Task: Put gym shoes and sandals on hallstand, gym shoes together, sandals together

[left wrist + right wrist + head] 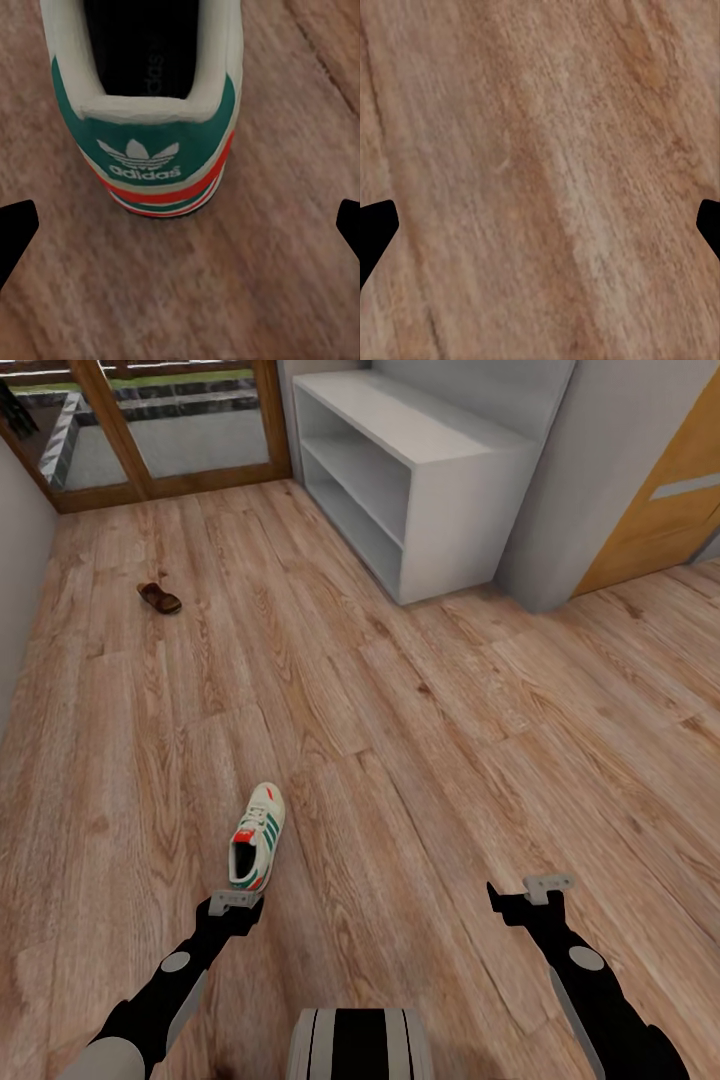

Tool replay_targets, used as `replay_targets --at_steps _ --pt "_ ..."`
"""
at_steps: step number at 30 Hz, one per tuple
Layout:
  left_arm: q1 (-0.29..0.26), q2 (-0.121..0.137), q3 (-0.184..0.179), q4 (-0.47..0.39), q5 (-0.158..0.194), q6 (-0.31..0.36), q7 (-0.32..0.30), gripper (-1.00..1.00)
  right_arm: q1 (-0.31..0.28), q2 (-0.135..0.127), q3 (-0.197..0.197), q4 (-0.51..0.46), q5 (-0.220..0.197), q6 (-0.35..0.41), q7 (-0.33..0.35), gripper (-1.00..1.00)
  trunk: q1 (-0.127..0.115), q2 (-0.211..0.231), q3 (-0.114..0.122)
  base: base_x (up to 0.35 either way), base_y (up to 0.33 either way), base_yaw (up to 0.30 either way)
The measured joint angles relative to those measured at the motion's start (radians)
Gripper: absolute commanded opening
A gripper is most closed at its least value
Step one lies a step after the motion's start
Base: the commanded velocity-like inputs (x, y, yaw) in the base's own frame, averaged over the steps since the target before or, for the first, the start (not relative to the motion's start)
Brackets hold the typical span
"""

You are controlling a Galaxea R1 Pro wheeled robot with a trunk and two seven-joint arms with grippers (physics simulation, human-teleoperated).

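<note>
One shoe (258,848) lay on the floor (420,740), right in front of the robot, with its heel toward the robot and its toe pointing away. The left claw (233,903) hung just behind that heel, low and close. It looked lined up that way so the claw could slide in and grab the shoe from the back. In the left wrist view the green heel of the shoe (154,142) sat just ahead, between the two finger tips (16,229). The tips were spread wide, one out at each side, and touched nothing. The claw held nothing.

The right claw (530,890) hung over bare floor, well apart from the shoe. Its tips (375,229) were spread wide too, with only wood between them. It was probably just waiting.

One sandal (159,598) lay far off near the left wall. The rack (450,455) stood far ahead on the right, and nothing could be seen on its top or on the shelves that showed. So the job looked like it was only starting.
</note>
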Motion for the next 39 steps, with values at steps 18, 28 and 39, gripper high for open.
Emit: replay_targets --at_steps 18,28,39 --pt "0.0 -0.002 0.0 0.0 0.0 0.0 0.0 1.0 0.0 0.0 0.0 -0.001 0.0 0.0 0.0 1.0 0.0 0.0 0.0 0.023 0.022 0.0" --pt "0.0 0.0 0.0 0.0 0.0 0.0 0.0 1.0 0.0 0.0 0.0 -0.001 0.0 0.0 0.0 1.0 0.0 0.0 0.0 0.068 0.158 0.0" --pt "0.0 -0.001 0.0 -0.001 0.0 -0.001 0.0 1.0 0.0 0.0 0.0 -0.001 0.0 0.0 0.0 1.0 0.0 0.0 0.0 0.008 0.02 0.0"
